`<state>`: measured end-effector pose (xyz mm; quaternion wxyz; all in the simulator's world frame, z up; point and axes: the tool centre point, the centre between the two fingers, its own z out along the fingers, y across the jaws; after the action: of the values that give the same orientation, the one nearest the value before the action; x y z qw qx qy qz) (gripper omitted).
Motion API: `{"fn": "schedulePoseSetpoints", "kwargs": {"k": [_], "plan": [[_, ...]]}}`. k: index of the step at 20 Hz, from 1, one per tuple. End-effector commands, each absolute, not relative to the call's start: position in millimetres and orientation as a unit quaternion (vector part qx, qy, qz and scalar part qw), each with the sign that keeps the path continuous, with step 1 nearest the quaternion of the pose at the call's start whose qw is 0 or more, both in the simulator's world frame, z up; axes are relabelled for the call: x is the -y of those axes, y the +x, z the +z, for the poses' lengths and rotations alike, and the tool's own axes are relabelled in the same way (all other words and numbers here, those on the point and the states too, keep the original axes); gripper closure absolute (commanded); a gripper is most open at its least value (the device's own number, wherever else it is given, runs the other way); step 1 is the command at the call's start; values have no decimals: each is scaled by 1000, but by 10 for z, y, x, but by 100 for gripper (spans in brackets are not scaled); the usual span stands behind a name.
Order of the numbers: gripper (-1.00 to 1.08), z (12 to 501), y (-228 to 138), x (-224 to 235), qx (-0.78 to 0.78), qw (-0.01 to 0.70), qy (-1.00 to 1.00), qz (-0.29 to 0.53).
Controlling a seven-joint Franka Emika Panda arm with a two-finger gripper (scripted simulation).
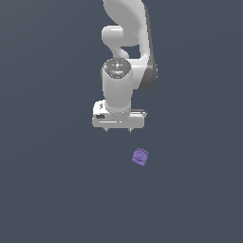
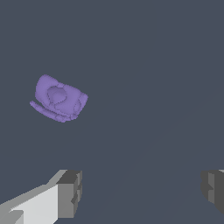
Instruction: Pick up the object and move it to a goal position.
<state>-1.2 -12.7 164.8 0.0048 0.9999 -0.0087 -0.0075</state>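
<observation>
The two fingers (image 2: 70,192) stand wide apart with nothing between them. The gripper (image 1: 118,129) hangs from the single white arm (image 1: 124,57) above the dark worktop (image 1: 47,190). One purple block (image 1: 140,157) lies apart from it at about five o'clock, turned askew, its round relief facing up. It has no clear long axis.
</observation>
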Motion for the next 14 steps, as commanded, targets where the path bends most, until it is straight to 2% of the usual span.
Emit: {"fn": "schedulePoseSetpoints", "kwargs": {"k": [1,10,14], "plan": [[-92,1648,-12,128,9,5,1000,-7],[-92,1569,-8,-191,-32,4,999,-8],[-92,1569,-9,-190,-31,4,999,-8]]}}
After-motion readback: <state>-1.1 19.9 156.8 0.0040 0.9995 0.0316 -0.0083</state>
